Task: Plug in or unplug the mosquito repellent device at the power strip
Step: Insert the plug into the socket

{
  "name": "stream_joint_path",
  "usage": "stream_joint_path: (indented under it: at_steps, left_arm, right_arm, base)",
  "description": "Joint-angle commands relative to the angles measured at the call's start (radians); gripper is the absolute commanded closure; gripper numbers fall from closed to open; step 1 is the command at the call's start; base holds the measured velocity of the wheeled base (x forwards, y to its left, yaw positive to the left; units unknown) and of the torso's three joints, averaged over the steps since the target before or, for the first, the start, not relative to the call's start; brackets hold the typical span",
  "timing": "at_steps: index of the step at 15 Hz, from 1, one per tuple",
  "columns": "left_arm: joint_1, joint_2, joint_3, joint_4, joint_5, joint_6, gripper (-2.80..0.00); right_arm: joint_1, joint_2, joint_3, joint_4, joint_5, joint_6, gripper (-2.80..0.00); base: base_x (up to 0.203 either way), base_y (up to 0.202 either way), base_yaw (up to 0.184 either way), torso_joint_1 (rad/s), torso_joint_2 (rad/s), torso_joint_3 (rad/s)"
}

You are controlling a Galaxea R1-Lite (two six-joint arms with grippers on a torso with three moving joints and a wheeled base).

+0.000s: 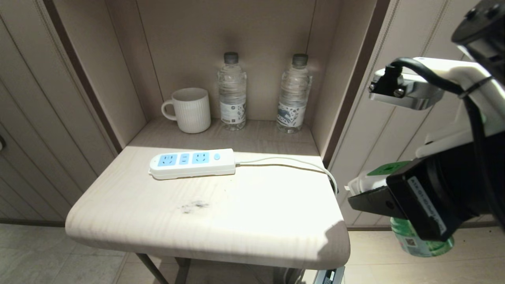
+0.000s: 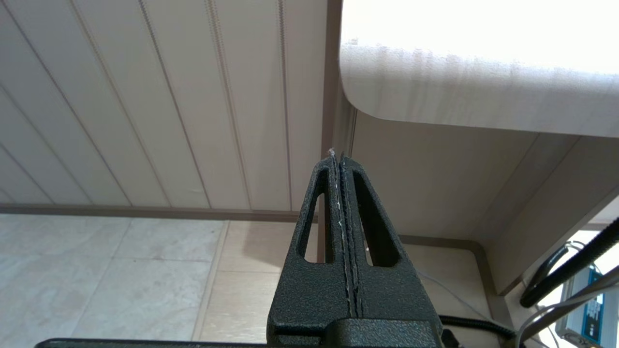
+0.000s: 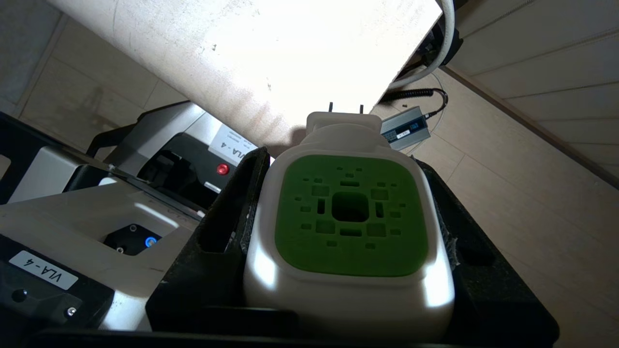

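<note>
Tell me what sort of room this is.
Probably a hotel room or bedroom nook: a panelled wall niche holds a ribbed white mug and two sealed water bottles, above a small wooden shelf carrying a power strip.

the right arm was white-shelled with a silver bracket, two screws and a black cable; its gripper was textured black. the left gripper had slotted black fingers. white "vla-4" labels marked the grey base.
</note>
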Motion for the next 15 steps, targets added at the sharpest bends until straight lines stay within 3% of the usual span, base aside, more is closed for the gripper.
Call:
stream_joint_path:
  at_steps: [1,15]
  left_arm:
    - [0.0,0.001,0.0,0.0,0.0,0.0,0.0]
    - [-0.001,0.001,0.0,0.0,0.0,0.0,0.0]
  right_arm:
    - [0.004,-0.003,0.009,0.006,-0.001,0.002,0.0]
    - [0.006,0.014,0.011,-0.012,-0.032,-0.005,0.0]
  base:
    - [0.0,0.0,0.0,0.0,0.0,0.0]
    - [0.0,0.0,0.0,0.0,0.0,0.0]
